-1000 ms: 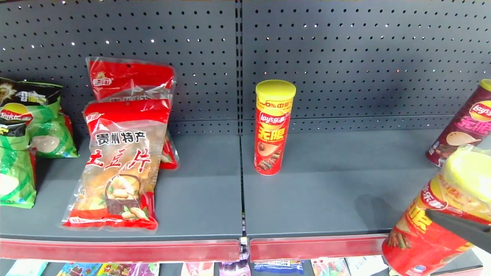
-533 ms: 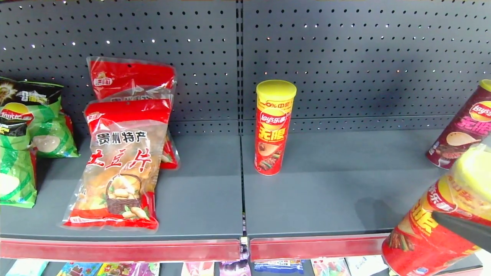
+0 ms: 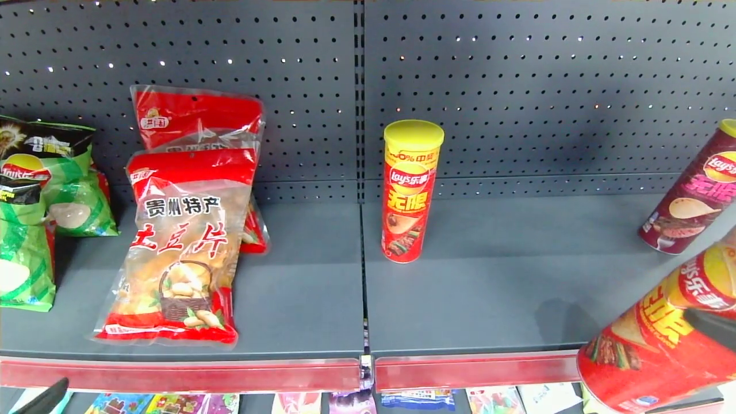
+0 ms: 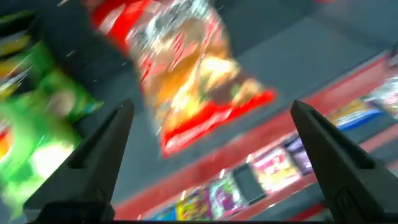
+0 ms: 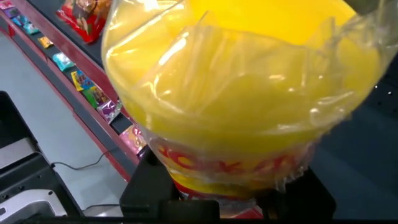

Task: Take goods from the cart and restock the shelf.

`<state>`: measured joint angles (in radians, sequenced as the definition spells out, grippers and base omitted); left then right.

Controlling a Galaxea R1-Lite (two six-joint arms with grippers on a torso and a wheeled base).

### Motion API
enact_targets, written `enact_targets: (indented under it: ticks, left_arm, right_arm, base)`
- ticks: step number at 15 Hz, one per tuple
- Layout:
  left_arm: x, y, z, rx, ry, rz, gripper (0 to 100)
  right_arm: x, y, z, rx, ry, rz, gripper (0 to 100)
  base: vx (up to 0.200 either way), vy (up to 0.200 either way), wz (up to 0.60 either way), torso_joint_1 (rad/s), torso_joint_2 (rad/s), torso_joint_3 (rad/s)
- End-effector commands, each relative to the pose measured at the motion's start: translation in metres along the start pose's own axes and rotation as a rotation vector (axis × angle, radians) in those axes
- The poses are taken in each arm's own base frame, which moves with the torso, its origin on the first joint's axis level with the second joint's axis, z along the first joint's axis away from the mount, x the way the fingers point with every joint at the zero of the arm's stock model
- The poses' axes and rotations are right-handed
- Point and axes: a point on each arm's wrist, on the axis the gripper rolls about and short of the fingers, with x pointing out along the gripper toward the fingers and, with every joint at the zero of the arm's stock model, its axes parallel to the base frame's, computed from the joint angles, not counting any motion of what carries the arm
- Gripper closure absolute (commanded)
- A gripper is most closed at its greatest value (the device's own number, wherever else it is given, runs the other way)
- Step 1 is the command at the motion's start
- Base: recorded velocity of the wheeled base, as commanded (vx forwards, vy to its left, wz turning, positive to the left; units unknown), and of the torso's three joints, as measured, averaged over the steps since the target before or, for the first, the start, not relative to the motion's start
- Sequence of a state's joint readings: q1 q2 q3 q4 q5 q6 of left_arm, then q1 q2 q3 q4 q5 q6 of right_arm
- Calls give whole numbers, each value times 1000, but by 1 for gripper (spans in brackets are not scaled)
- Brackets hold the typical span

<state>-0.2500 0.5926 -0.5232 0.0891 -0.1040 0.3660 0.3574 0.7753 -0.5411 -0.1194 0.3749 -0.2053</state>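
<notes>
A grey metal shelf (image 3: pixel 489 287) with a perforated back panel (image 3: pixel 517 86) and a red strip (image 3: pixel 184 374) along its front edge carries snack goods. At the shelf's front right corner, the right gripper (image 5: pixel 231 198) is clamped around a red chip can (image 3: pixel 650 351). The can is tilted, its base low in front of the red strip and its yellow lid (image 5: pixel 242 81), under clear film, angled up and to the right. A second red can with a yellow lid (image 3: pixel 411 192) stands upright near the middle of the shelf, toward the back. A maroon can (image 3: pixel 690 195) leans at the right edge. Toward the left, a large clear-and-red bag of potato slices (image 3: pixel 178 247) lies propped near the front edge, with another like it (image 3: pixel 195 118) upright behind, against the back panel. Green chip bags (image 3: pixel 34 213) sit at the left edge. The left gripper (image 4: pixel 208 165) is low, in front of the shelf's front left corner, with its two dark fingers (image 4: pixel 87 168) spread wide and nothing between them. Its blurred wrist view faces the potato bag and the green bags. Colourful packets (image 3: pixel 414 398) line the level below the red strip.
</notes>
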Motion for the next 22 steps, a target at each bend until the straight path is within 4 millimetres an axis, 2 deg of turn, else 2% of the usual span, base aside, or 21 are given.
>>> enact_targets:
  ticks: [1,2,3,4,7,8,9,14,16,18,22]
  left_arm:
    - [82,15,55,-67,28,-294,0]
    - [98,15,66,-104,29,-344,0]
    - [130,8,85,-149,38,-425,0]
    - [154,2,96,-164,44,-477,0]
    - [210,-4,114,-167,16,-601,0]
    - [217,-4,117,-167,11,-604,0]
    - [235,-5,120,-165,11,-612,0]
    - [263,-13,108,-103,27,-670,0]
    - [275,-13,114,-102,3,-690,0]
    - [281,-13,120,-100,-24,-711,0]
    - [291,-21,114,-102,0,-738,0]
  right_arm:
    - [-1,0,1,-2,-5,-6,100]
    - [-1,0,2,-2,-8,-10,100]
    - [-2,-1,5,-3,-16,-13,100]
    - [-2,-1,6,-2,-19,-15,100]
    - [-1,-2,6,10,-14,-32,100]
    - [-2,-2,5,11,-12,-36,100]
    - [-2,-2,5,14,-9,-49,100]
    - [1,-3,4,21,2,-55,100]
    - [1,-3,2,22,6,-56,100]
    - [0,-3,2,22,9,-68,100]
    - [1,-3,4,20,6,-68,100]
  base:
    - [0,0,0,0,0,0]
    - [0,0,0,0,0,0]
    - [0,0,0,0,0,0]
    - [0,0,0,0,0,0]
    - [0,0,0,0,0,0]
    - [0,0,0,0,0,0]
    - [0,0,0,0,0,0]
    - [0,0,0,0,0,0]
    - [0,0,0,0,0,0]
    - [0,0,0,0,0,0]
    - [0,0,0,0,0,0]
